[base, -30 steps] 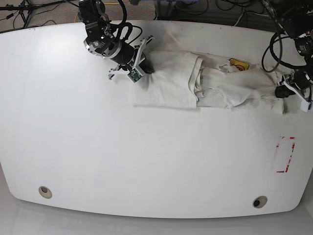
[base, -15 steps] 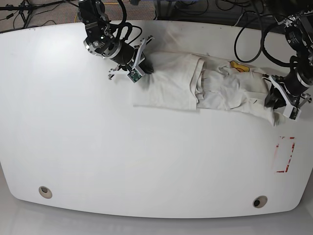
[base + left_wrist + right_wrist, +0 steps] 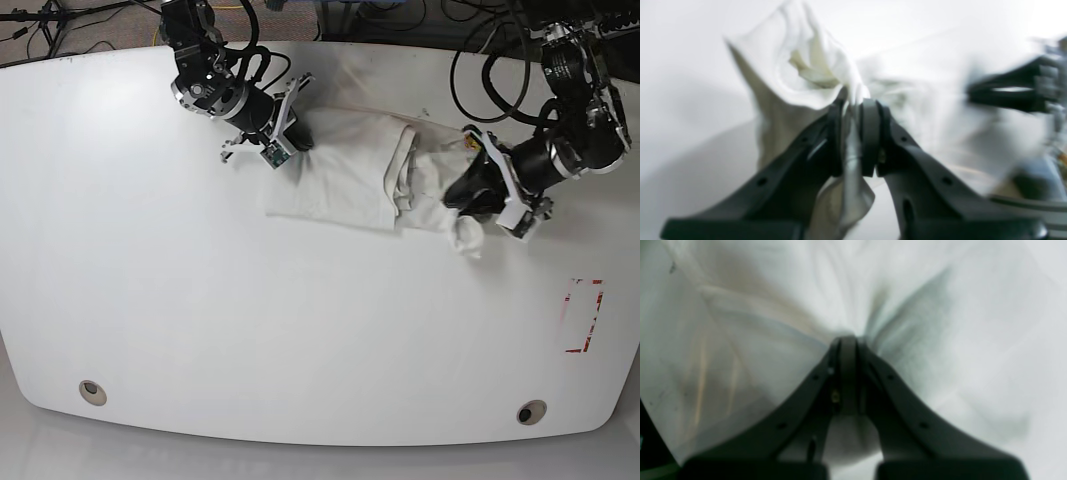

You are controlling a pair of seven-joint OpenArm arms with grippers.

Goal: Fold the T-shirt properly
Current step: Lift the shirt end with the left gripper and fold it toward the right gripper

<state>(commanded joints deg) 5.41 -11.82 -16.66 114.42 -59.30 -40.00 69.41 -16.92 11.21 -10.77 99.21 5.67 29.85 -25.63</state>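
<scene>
While the right gripper (image 3: pixel 297 135) jaws pinch the T-shirt (image 3: pixel 350 165), the left gripper (image 3: pixel 468 208) jaws clamp its lifted end.

The T-shirt (image 3: pixel 350 175) lies bunched across the upper middle of the counter (image 3: pixel 250 330) in the base view, its left part flat and its right part gathered into a lump that hangs lower right of the fold. The right end effector (image 3: pixel 288 135) sits at the shirt's upper left edge, closed onto the cloth, and the left end effector (image 3: pixel 478 195) is at the shirt's right end, pinching a raised bunch of fabric (image 3: pixel 813 66) between its fingers. A marked rectangle (image 3: pixel 583 315) lies on the counter at the frame's right, below and apart from the shirt, and two round holes (image 3: pixel 92 391) sit near the lower edge at left and right.
</scene>
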